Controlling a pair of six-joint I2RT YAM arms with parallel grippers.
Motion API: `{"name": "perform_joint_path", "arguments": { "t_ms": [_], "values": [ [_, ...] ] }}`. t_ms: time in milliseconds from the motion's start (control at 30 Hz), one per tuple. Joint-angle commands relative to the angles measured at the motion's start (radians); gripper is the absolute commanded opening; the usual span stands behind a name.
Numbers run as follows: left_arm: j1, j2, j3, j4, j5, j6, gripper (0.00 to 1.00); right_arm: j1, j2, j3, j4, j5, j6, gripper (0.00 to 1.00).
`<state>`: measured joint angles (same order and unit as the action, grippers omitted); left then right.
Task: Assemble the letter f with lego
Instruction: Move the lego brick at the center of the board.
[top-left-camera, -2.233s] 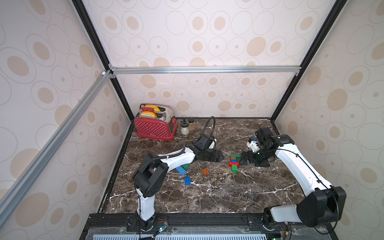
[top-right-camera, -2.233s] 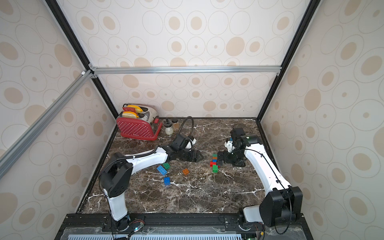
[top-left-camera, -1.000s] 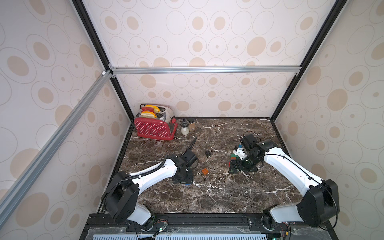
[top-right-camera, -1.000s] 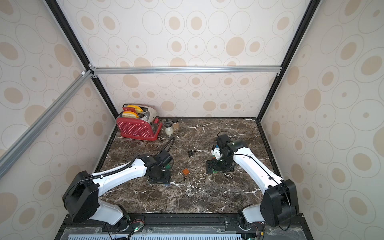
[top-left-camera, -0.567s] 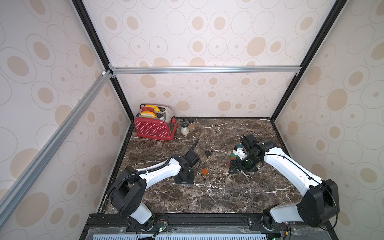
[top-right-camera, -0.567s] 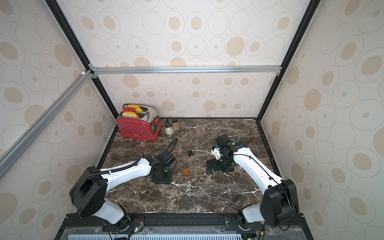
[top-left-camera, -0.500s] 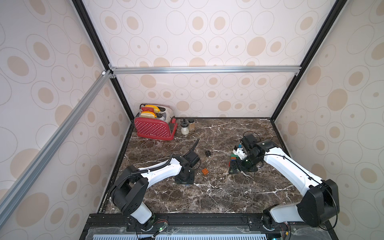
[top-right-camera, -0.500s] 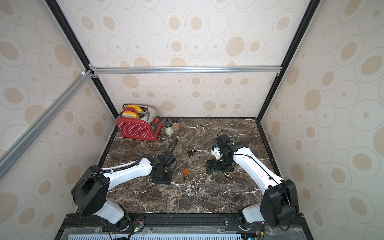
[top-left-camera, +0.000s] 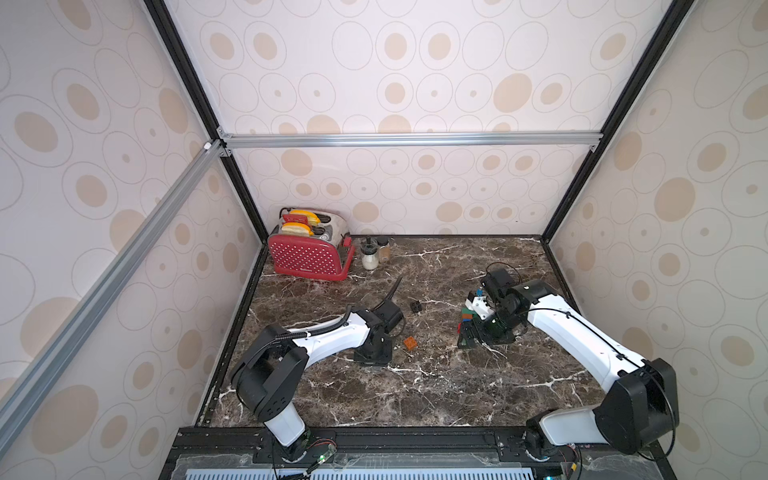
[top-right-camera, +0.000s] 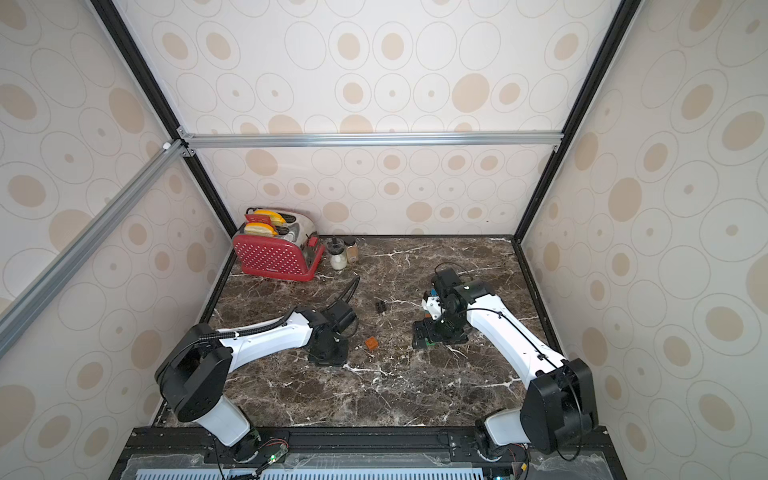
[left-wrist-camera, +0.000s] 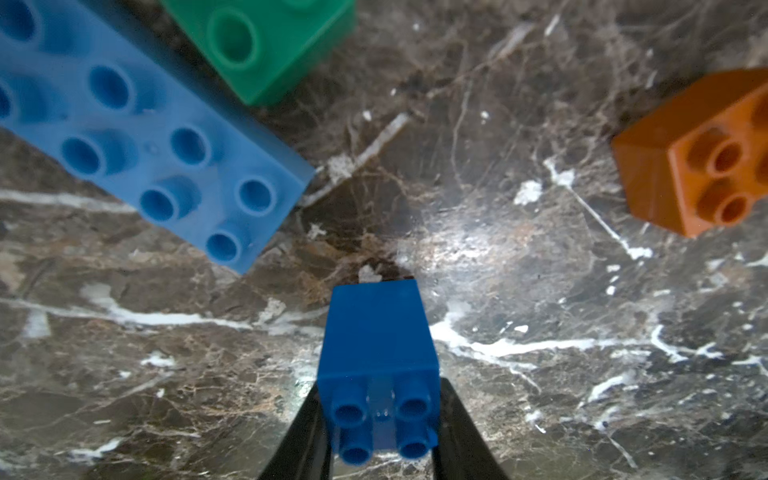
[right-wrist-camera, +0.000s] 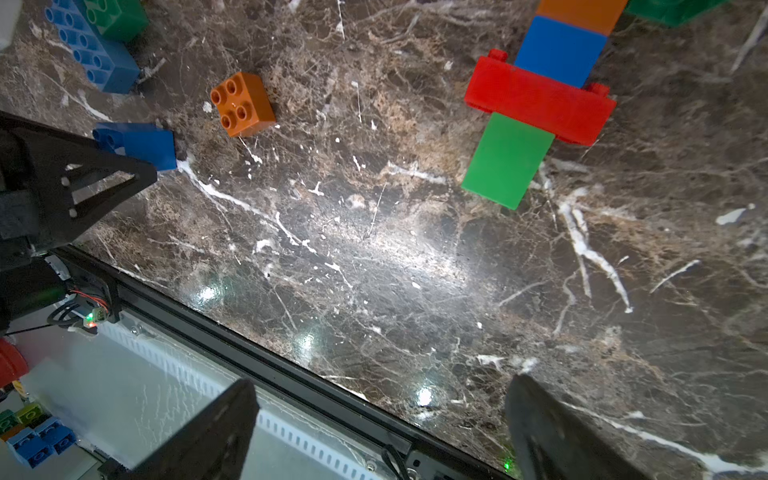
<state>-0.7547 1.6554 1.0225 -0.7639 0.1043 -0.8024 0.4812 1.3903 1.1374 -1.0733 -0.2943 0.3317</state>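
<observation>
My left gripper is shut on a small blue square lego brick that stands upright on the marble; both black fingers press its flanks. That brick also shows in the right wrist view. Beside it lie a long blue brick, a green brick and an orange brick. In both top views the left gripper points down, left of the orange brick. A flat assembly has a red crossbar with a green brick and a blue brick. My right gripper hovers open and empty beside it.
A black brick lies alone mid-table. A red dotted toaster and two small jars stand at the back left. The black front rail borders the table; spare bricks lie below it.
The left gripper's fingers have closed onto the small blue brick, and the left arm's elbow has swung towards the table. The right arm has moved sideways and down a little with its jaws wide.
</observation>
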Motion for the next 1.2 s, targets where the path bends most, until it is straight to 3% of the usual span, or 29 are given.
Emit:
{"name": "perform_joint_path", "arguments": {
  "t_ms": [0,367,533,767,933,1033,1167],
  "values": [
    [-0.010,0.027,0.053,-0.011,-0.022,-0.023,0.30,0.005,0.009,-0.001,-0.019,-0.004,-0.012,0.97],
    [-0.052,0.129,0.203,-0.026,-0.031,-0.060,0.29,0.005,0.016,-0.001,-0.016,-0.008,-0.012,0.97],
    [-0.054,0.151,0.208,-0.013,-0.017,-0.071,0.32,0.004,0.013,-0.004,-0.014,-0.009,-0.014,0.97],
    [-0.056,0.094,0.208,-0.023,-0.041,-0.037,0.56,0.004,0.016,0.000,-0.012,-0.022,-0.012,0.97],
    [-0.050,0.044,0.221,-0.066,-0.065,-0.030,0.64,0.004,0.018,0.009,-0.013,-0.038,-0.010,0.97],
    [-0.013,-0.005,0.213,-0.075,-0.051,-0.042,0.64,0.005,0.016,0.014,-0.015,-0.046,-0.008,0.97],
    [0.104,-0.052,0.189,-0.056,0.016,-0.034,0.64,0.011,0.015,0.009,-0.017,-0.056,-0.006,0.97]
  ]
}}
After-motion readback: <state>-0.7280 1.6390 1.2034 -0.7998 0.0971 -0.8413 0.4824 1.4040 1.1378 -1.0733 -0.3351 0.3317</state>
